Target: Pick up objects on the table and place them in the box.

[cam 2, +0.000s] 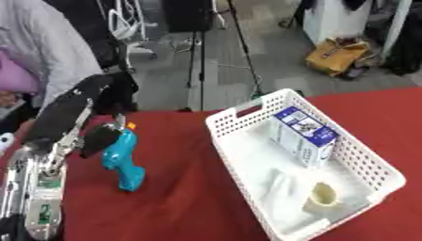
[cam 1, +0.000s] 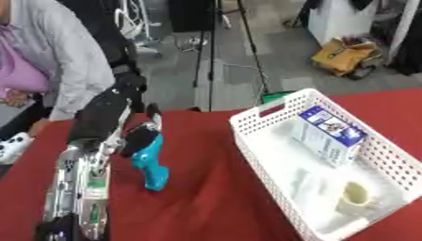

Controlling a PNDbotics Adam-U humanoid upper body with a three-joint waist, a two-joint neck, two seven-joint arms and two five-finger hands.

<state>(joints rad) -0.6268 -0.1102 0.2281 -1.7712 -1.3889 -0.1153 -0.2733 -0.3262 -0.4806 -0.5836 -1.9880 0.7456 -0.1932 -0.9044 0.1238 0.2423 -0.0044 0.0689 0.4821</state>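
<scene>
A teal toy-like object point(cam 1: 151, 162) with an orange tip stands on the red tablecloth at the left. My left hand point(cam 1: 138, 133) reaches sideways to its upper end, with thumb and fingers open at the top. The white lattice box point(cam 1: 267, 169) lies at the right. Inside it are a blue and white carton point(cam 1: 329, 135), a cream cup point(cam 1: 357, 196) and a clear bag point(cam 1: 301, 183). My right hand does not show.
The red table point(cam 1: 206, 207) spreads between the teal object and the box. A person in a grey shirt point(cam 1: 58, 56) stands at the far left edge. A white controller point(cam 1: 12, 146) lies at the table's left edge. Stands and a yellow bag are on the floor beyond.
</scene>
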